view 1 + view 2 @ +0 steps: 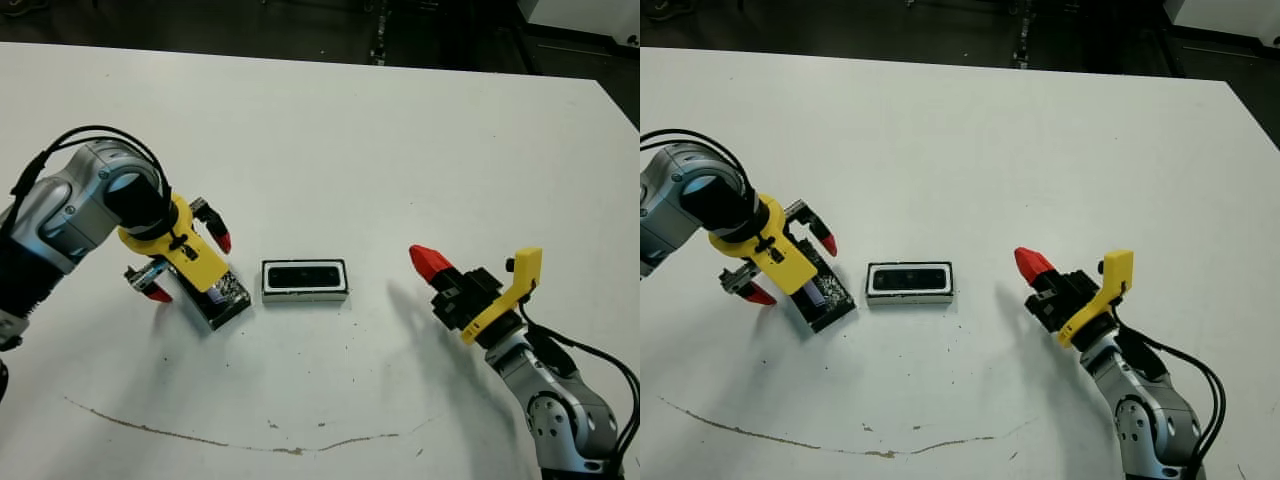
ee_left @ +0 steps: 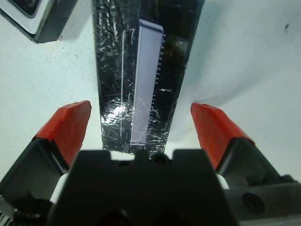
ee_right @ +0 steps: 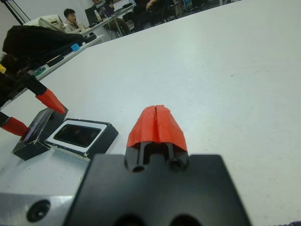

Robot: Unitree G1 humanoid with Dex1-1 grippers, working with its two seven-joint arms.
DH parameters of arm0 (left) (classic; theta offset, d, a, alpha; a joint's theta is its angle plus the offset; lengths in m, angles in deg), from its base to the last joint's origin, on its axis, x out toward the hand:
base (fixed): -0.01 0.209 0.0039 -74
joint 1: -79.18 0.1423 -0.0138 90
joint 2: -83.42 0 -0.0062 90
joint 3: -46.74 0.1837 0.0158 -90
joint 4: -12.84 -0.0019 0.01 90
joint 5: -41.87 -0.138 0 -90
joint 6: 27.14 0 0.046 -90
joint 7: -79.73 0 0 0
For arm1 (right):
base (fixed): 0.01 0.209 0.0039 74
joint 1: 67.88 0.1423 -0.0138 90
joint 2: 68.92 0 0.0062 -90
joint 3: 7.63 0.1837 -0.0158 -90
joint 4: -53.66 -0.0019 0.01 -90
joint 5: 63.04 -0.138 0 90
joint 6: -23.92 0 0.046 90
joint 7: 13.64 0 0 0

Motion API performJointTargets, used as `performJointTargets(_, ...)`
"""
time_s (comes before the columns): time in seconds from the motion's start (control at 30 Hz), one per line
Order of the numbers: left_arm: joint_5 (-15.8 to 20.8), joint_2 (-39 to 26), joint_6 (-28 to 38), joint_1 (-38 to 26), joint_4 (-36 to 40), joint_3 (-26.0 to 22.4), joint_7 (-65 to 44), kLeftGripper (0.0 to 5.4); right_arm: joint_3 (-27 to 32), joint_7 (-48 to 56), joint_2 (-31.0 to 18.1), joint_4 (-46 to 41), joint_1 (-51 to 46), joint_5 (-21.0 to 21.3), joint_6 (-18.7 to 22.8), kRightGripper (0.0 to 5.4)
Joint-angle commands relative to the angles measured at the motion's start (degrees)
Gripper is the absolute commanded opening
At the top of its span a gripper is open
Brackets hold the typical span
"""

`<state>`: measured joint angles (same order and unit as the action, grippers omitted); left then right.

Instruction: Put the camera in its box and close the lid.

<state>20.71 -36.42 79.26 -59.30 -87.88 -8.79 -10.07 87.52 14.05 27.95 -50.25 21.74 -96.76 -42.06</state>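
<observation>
The box (image 1: 305,295), a shallow tray with a white rim, lies at the table's middle. The glossy black camera (image 1: 304,275) lies flat inside it. Just left of the box rests the foil-surfaced lid (image 1: 225,297) on the table, angled. My left gripper (image 1: 190,267) hangs over the lid, open; in the left wrist view its red fingertips (image 2: 66,129) stand on either side of the lid (image 2: 141,70), clear of its edges. My right gripper (image 1: 430,262) is shut on nothing, right of the box and pointing toward it.
A thin brown scuff line (image 1: 200,435) curves across the table near its front. The table's far edge meets a dark floor. In the right wrist view, seated people (image 3: 70,16) and desks show beyond the table.
</observation>
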Motion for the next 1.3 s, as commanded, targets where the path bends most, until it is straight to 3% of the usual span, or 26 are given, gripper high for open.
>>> performJointTargets(0.03,0.83,0.95,-1.52,2.71,0.06,-0.17,0.21,4.80,0.70,-0.08,-0.32,0.64,-0.60,-0.53,0.24,0.00)
performJointTargets(0.3,0.02,1.71,-1.40,3.14,0.15,0.30,-0.18,3.66,0.52,-0.28,-0.50,0.48,-0.67,-0.19,0.11,0.00)
performJointTargets(0.6,-0.55,2.18,-4.12,2.13,0.14,1.18,-2.57,3.62,0.51,-0.30,-0.57,0.38,-0.63,-0.30,0.12,0.00)
performJointTargets(0.73,1.11,1.12,-5.38,0.60,-0.04,3.15,-2.70,3.62,0.39,-0.25,-0.66,0.30,-0.59,-0.11,0.01,0.00)
performJointTargets(0.93,7.19,0.21,-5.98,-2.16,-3.03,3.27,-2.70,3.62,0.27,0.06,-0.69,0.69,-0.38,-0.04,-0.09,0.00)
performJointTargets(1.1,11.82,-0.04,-15.74,-4.52,-5.20,3.40,-2.70,3.62,0.03,0.16,-0.42,0.82,-0.46,-0.08,-0.14,0.00)
performJointTargets(1.2,17.49,0.29,-21.29,-6.35,-9.55,3.50,-2.70,3.62,-0.03,0.17,-0.42,0.85,-0.42,-0.12,-0.06,0.00)
performJointTargets(1.3,20.94,0.75,-23.93,-8.60,-14.52,4.48,-2.70,3.62,-0.03,0.37,-0.44,0.97,-0.39,-0.16,-0.21,0.00)
